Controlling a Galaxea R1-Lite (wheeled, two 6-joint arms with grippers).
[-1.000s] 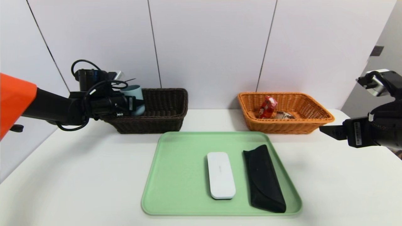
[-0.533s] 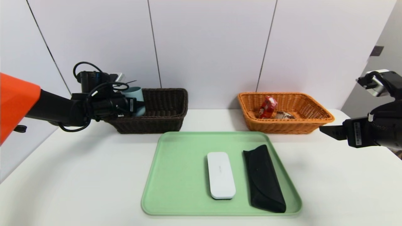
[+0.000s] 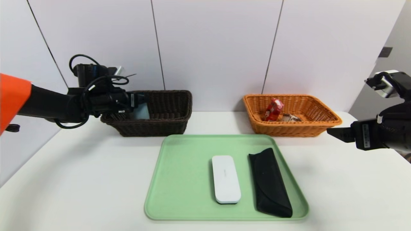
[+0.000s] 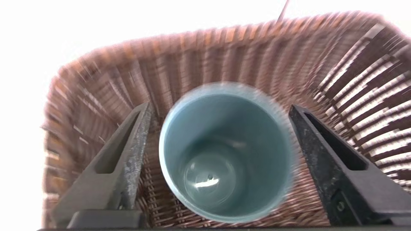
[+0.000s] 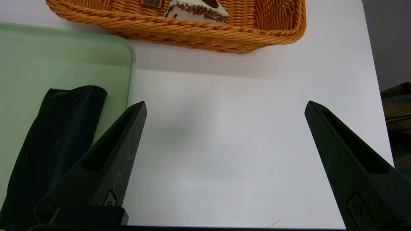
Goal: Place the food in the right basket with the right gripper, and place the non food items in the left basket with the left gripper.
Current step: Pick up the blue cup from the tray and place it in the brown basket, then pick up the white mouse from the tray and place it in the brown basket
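The teal-blue cup (image 4: pixel 224 150) stands upright inside the dark brown basket (image 3: pixel 167 109), at that basket's left end, mouth up and resting on the woven floor. The left gripper (image 4: pixel 221 128) hangs over it with its jaws spread wide — a finger on each side of the rim, gaps showing on both sides, nothing held.

On the green tray (image 3: pixel 179 179) in the middle of the table (image 3: pixel 80 179) lie the white oblong case (image 3: pixel 225 178) and, just to its right, the long black pouch (image 3: pixel 269 182), side by side and apart.

The orange-tan basket (image 3: pixel 321 123) sits behind the tray's right corner — the red drink carton (image 3: pixel 274 109) leans inside it, with the cake wedge (image 5: pixel 196 11) beside it.

The right gripper (image 5: pixel 224 109) hovers above bare table right of the tray, jaws wide and empty.
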